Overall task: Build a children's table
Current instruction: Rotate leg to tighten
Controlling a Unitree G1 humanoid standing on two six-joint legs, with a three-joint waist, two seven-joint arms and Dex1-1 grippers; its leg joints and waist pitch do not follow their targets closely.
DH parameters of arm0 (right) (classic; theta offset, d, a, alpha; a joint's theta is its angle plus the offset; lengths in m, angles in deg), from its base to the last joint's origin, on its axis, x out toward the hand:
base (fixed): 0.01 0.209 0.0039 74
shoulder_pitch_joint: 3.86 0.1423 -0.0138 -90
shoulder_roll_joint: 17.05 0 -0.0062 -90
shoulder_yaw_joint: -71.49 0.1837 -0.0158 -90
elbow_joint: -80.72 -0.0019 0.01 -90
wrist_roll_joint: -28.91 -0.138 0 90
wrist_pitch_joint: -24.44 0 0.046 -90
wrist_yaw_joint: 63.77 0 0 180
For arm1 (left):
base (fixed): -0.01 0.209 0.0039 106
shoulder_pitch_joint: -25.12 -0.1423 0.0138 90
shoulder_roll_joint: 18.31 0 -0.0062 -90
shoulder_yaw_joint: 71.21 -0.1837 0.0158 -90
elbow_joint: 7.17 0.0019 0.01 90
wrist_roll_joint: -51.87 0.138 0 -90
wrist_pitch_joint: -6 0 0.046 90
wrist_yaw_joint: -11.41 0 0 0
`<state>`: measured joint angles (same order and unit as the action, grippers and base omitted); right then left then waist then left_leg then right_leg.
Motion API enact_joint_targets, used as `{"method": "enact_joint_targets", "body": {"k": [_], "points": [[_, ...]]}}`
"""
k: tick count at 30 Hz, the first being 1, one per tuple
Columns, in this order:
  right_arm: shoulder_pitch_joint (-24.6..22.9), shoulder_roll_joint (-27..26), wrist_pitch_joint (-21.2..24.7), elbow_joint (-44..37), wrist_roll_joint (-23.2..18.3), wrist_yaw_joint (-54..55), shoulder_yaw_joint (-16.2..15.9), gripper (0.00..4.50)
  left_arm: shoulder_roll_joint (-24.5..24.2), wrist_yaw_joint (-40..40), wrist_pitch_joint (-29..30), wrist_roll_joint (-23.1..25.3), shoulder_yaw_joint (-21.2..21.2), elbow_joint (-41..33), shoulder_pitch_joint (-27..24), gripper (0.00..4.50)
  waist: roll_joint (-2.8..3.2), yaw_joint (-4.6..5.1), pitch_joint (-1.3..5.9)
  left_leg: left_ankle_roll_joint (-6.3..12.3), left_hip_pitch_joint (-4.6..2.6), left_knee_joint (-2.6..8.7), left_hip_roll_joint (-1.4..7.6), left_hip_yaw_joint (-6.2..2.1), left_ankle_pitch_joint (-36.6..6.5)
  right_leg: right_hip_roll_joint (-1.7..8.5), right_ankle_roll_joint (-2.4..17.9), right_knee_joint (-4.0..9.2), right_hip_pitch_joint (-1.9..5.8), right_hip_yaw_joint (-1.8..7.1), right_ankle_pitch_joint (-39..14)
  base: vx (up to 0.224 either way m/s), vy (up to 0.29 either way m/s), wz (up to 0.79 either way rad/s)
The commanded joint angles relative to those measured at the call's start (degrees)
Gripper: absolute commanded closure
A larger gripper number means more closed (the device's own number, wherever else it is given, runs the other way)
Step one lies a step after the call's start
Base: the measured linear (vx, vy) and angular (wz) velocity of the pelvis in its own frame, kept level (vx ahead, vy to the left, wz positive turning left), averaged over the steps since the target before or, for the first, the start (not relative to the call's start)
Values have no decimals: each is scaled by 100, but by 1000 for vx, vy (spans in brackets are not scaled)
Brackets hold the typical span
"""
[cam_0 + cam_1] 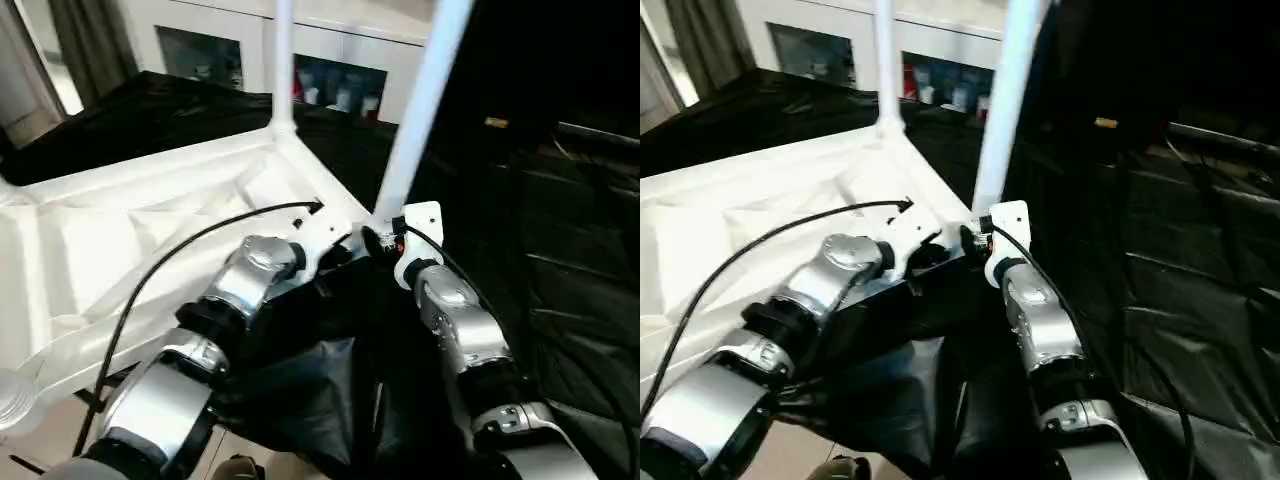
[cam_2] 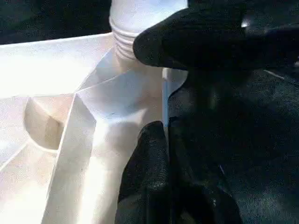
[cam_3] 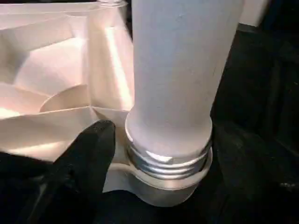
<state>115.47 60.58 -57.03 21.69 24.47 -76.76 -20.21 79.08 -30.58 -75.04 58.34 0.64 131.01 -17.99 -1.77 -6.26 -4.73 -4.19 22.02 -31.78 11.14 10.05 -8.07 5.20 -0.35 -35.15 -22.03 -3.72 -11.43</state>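
We look down over both silver forearms at the tabletop (image 1: 130,230), lying upside down with its ribbed underside facing up, on a surface draped in black cloth (image 1: 560,260). At the near corner a leg (image 1: 420,110) stands tilted in its round socket (image 3: 163,184), threads at its base showing just above the socket rim. A second leg (image 1: 283,60) rises upright from the far corner. The left gripper (image 2: 161,140) sits at the tabletop's edge right beside that near corner, its fingers (image 2: 145,177) closed on the thin white rim, one black fingertip on each side. The right gripper (image 1: 385,240) is at the foot of the tilted leg; in its wrist view one of its black fingers (image 3: 88,154) stands just beside the threaded base, and we cannot tell how wide the fingers stand, though they do not have hold of the leg. A black cable (image 1: 180,250) arcs over the left forearm. Behind the tabletop stands a white cabinet (image 1: 250,40) with glass doors and small items inside. At the lower left edge we catch part of a clear ribbed object (image 1: 15,395).
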Motion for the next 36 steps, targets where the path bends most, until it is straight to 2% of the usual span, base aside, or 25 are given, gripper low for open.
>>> {"method": "enact_joint_targets", "body": {"k": [1, 2, 3, 4, 5, 7, 8, 9, 11, 14, 16, 17, 21, 23, 25, 26, 32, 36], "points": [[-162, 474, 263, -583, -200, -909, -187, 54, -209, -935, -256, 11, -327, -125, -318, 450, 48, -3, 435, 48, -90, 359, 193, -68, -1388, 342, 1105, 433, 239, 249, -638, 0, 0, 0], [-169, 492, 272, -598, -203, -938, -193, 54, -217, -954, -261, 8, -329, -131, -323, 450, 48, -18, 440, 89, -94, 349, 191, -70, -1299, 327, 1126, 425, 257, 240, -498, 0, 0, 0], [-368, 910, 449, -942, -232, -1660, -399, 44, -403, -1466, -421, -67, -401, -309, -447, 450, 50, -22, 444, 175, -100, 323, 204, -52, -1135, 324, 1205, 389, 252, 253, -128, 0, 0, 0], [-386, 945, 463, -969, -230, -1723, -415, 31, -417, -1506, -427, -71, -405, -322, -457, 450, 40, -39, 463, 263, -98, 301, 199, -51, -1010, 315, 1262, 360, 287, 241, 145, 0, 0, 0], [-521, 1197, 629, -1167, -254, -2165, -532, 23, -527, -1780, -498, -109, -437, -423, -526, 450, 44, -35, 453, 332, -104, 295, 195, -37, -1017, 317, 1345, 358, 262, 244, 209, 0, 0, 0], [-723, 1551, 686, -1427, -337, -2726, -670, 10, -699, -2244, -631, -275, -460, -675, -656, 450, 28, -52, 450, 391, -98, 296, 199, -37, -1088, 338, 1376, 369, 274, 241, 14, 0, 0, 0], [-793, 1677, 646, -1511, -351, -2900, -715, 10, -763, -2393, -621, -335, -462, -776, -700, 450, 38, -61, 453, 388, -110, 297, 210, -35, -1135, 342, 1378, 377, 274, 242, -71, 0, 0, 0], [-855, 1786, 579, -1588, -367, -3033, -730, 10, -829, -2529, -645, -388, -455, -875, -741, 450, 55, -62, 439, 350, -119, 310, 232, -37, -1258, 351, 1394, 390, 248, 246, -271, 0, 0, 0], [-922, 1914, 548, -1690, -456, -3227, -717, 10, -913, -2679, -603, -490, -400, -1030, -787, 450, 53, -56, 431, 233, -132, 332, 236, -34, -1486, 350, 1398, 410, 231, 248, -604, 0, 0, 0], [-1036, 2126, 639, -1948, -686, -3651, -741, 10, -1043, -2931, -554, -640, -304, -1287, -876, 450, 31, -40, 413, 186, -143, 347, 243, -33, -1650, 355, 1344, 438, 214, 257, -896, 0, 0, 0], [-1070, 2193, 679, -2050, -738, -3812, -743, 10, -1101, -3032, -554, -676, -254, -1384, -918, 450, 34, -47, 412, 208, -137, 341, 242, -33, -1606, 365, 1318, 442, 216, 265, -947, 0, 0, 0], [-1049, 2185, 675, -2035, -731, -3813, -689, 10, -1141, -3071, -550, -699, -230, -1440, -945, 450, 12, -41, 418, 220, -128, 333, 237, -29, -1519, 357, 1313, 436, 209, 265, -918, 0, 0, 0], [-1023, 2151, 666, -2013, -771, -3876, -641, 10, -1191, -3126, -504, -736, -225, -1541, -999, 450, 20, -43, 428, 215, -123, 324, 232, -31, -1428, 354, 1329, 421, 206, 254, -899, 0, 0, 0], [-1034, 2158, 692, -2026, -810, -3964, -674, 35, -1212, -3150, -472, -743, -228, -1599, -1036, 450, 12, -40, 442, 244, -117, 312, 230, -30, -1310, 351, 1355, 395, 218, 252, -718, 0, 0, 0], [-1045, 2172, 695, -2041, -817, -3992, -707, 35, -1215, -3149, -463, -741, -228, -1617, -1050, 450, 13, -38, 446, 299, -115, 297, 221, -21, -1187, 340, 1391, 380, 219, 250, -536, 0, 0, 0], [-1052, 2177, 697, -2050, -819, -4003, -724, 49, -1216, -3148, -457, -740, -229, -1627, -1057, 450, 14, -39, 445, 326, -118, 291, 221, -18, -1158, 338, 1409, 375, 216, 249, -483, 0, 0, 0], [-1026, 2177, 689, -1977, -804, -4018, -781, 98, -1222, -3129, -401, -703, -213, -1680, -1085, 450, 14, -36, 432, 308, -122, 296, 220, -19, -1241, 340, 1391, 392, 216, 249, -662, 0, 0, 0], [-1019, 2146, 689, -1967, -763, -4061, -790, 128, -1244, -3120, -369, -712, -218, -1711, -1094, 450, 20, -38, 433, 313, -118, 291, 216, -19, -1218, 341, 1395, 384, 220, 248, -602, 0, 0, 0]]}}
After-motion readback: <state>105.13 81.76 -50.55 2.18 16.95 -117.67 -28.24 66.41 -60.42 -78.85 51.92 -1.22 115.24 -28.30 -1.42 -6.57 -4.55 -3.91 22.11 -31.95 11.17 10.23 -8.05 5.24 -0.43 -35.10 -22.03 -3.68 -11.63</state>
